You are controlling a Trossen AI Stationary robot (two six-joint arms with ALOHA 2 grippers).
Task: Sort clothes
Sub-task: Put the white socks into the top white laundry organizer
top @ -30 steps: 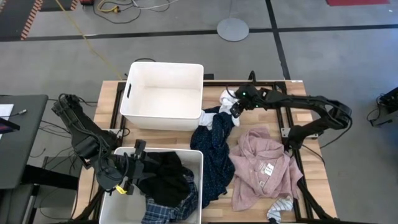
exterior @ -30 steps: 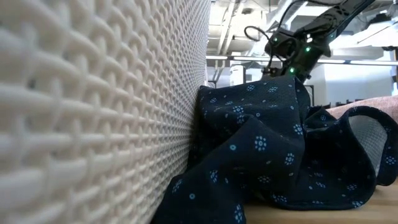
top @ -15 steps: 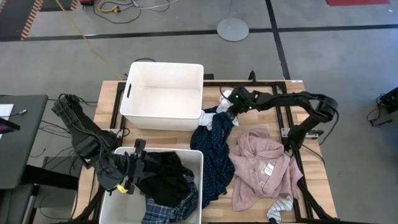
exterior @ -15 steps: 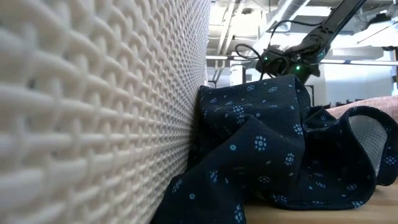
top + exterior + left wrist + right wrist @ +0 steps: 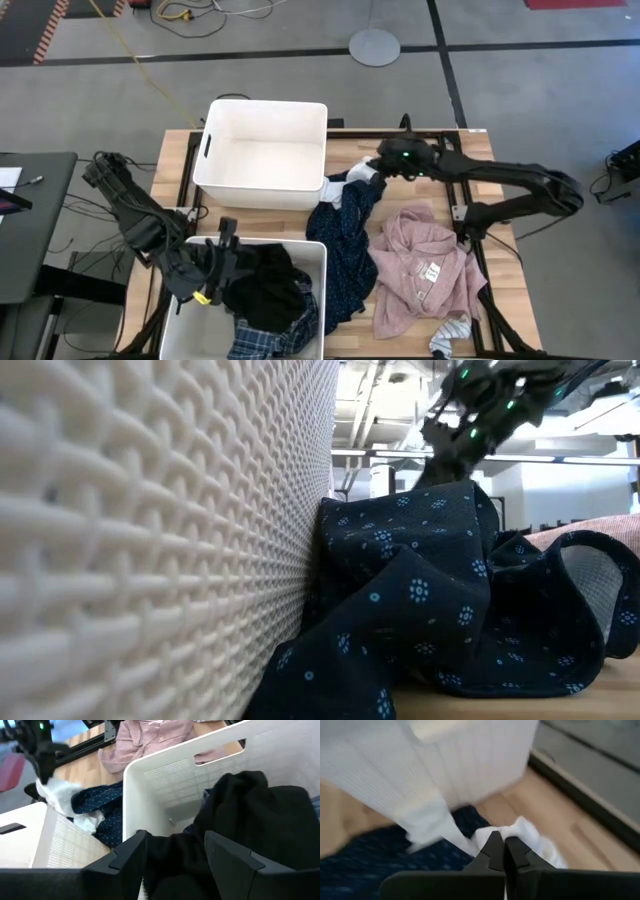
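- High view: two white bins sit on the wooden table [image 5: 180,160], an empty one [image 5: 264,152] at the back and a nearer one [image 5: 200,330] holding the black piece [image 5: 268,290] and the plaid shirt [image 5: 268,340] (a good part of it showing below and to the right of the black piece). The navy dotted piece [image 5: 346,245] drapes between the bins and the pale pink shirt [image 5: 425,262], with a striped sock [image 5: 450,335] at the front edge. The left gripper [image 5: 228,268] sits over the near bin's left rim right beside the black piece; the right gripper [image 5: 376,167] is out past the empty bin's corner, right at a small white sock [image 5: 364,173]
- Low view: mostly bin wall [image 5: 150,530] up close, the navy dotted piece bunched against it, pink fabric [image 5: 590,532] behind, and the right arm's wrist with green lights up top
- Left wrist view: left gripper's fingers [image 5: 132,852] are apart, with black fabric between and beyond them, not clamped on it. Farther off the right gripper [image 5: 44,762] hangs over the white sock [image 5: 59,795]
- Right wrist view: the right gripper [image 5: 504,851] has its fingertips pressed together and white sock fabric [image 5: 525,832] bunches right at them, so it looks pinched on the sock, above the navy cloth [image 5: 380,862] and near the empty bin's corner [image 5: 445,765]
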